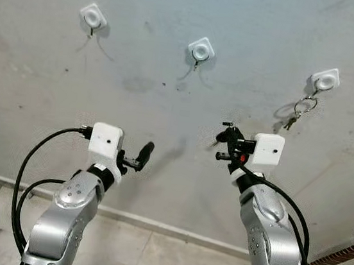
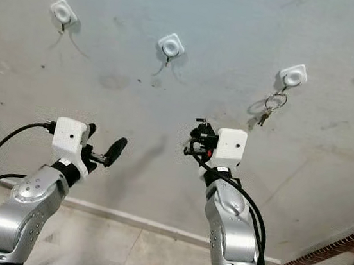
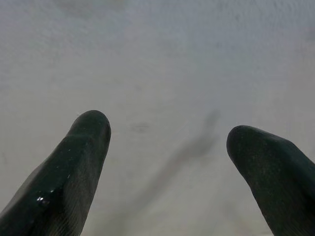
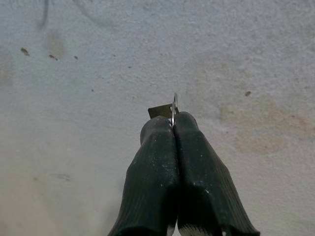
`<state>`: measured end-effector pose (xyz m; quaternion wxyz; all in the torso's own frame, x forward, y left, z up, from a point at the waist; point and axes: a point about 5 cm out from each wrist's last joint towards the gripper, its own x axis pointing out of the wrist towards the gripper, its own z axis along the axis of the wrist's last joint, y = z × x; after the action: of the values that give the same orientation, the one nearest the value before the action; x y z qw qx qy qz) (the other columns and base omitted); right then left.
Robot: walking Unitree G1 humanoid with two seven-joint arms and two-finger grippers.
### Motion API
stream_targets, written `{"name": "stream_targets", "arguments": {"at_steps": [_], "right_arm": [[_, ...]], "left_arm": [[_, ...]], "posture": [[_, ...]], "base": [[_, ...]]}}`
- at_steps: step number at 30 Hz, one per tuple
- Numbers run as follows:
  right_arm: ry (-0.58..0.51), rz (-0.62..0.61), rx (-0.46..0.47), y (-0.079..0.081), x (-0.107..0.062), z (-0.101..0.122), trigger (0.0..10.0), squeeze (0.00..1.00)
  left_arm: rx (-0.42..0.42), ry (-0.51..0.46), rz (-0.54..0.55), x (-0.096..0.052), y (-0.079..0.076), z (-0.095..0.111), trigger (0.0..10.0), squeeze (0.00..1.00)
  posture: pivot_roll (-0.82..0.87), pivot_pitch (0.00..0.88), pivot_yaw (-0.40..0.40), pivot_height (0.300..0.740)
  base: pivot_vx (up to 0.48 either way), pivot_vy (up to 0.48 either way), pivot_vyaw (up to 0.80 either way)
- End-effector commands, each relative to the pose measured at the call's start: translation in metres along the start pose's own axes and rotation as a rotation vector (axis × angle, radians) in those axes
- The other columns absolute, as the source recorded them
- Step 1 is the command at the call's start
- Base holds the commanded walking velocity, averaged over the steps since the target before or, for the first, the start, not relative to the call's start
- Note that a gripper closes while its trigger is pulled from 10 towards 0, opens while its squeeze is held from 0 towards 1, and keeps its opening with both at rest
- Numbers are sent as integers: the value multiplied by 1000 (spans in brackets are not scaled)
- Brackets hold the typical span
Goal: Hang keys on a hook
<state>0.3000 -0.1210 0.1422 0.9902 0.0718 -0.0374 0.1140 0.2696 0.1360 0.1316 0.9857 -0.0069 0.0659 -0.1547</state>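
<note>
1. Wall (image 1: 167, 105): grey plaster carrying 3 white hooks in a row, namely the left hook (image 1: 93, 16), the middle hook (image 1: 201, 49) and the right hook (image 1: 325, 80).
2. Hanging keys (image 1: 299, 112): 1 ring with keys hangs from the right hook; this part looks done.
3. Right gripper (image 4: 173, 120): raised before the wall, below and between the middle and right hooks; jaws pressed together on a thin metal piece (image 4: 165, 110), judged a key or tag still to be hung.
4. Left gripper (image 1: 136, 160): raised, jaws wide apart, holding nothing.
5. Remaining: carry the held piece to a free hook, probably the middle one.
</note>
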Motion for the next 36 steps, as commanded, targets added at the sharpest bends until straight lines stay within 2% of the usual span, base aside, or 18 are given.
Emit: {"name": "stream_targets", "arguments": {"at_steps": [1, 4, 6, 7, 12, 19, 26, 36], "right_arm": [[-14, 20, -1, 2, -1, 4, 10000, 0], [-20, 74, 10, 13, 1, 5, 10000, 0], [-32, 139, 30, 25, 5, 8, 10000, 0], [-32, 139, 30, 25, 5, 8, 10000, 0], [-73, 254, 65, 48, 13, 19, 10000, 0], [-162, 279, 147, 59, 25, 39, 10000, 0], [-180, 285, 162, 61, 30, 44, 10000, 0], [-160, 232, 142, 48, 22, 36, 10000, 0]], "left_arm": [[17, -3, 20, -4, 3, 3, 10000, 0], [38, -2, 29, -9, 5, 2, 10000, 0], [61, -15, 12, -11, 2, 5, 10000, 0], [61, -15, 12, -11, 2, 5, 10000, 0], [55, -18, 18, -9, 3, 7, 10000, 0], [48, -6, 27, -10, 3, 6, 10000, 0], [33, -37, 19, -9, 1, 12, 10000, 0], [19, -26, 3, -7, -2, 11, 10000, 0]], "posture": [[230, 52, -60, 740], [236, 54, -60, 740], [247, 55, -62, 740], [247, 55, -62, 740], [257, 57, -60, 740], [263, 62, -56, 740], [270, 65, -60, 740], [260, 64, -56, 740]], "base": [[0, 0, 0], [0, 0, 0], [0, 0, 0], [0, 0, 0], [0, 0, 0], [0, 0, 0], [0, 0, 0], [0, 55, 0]]}}
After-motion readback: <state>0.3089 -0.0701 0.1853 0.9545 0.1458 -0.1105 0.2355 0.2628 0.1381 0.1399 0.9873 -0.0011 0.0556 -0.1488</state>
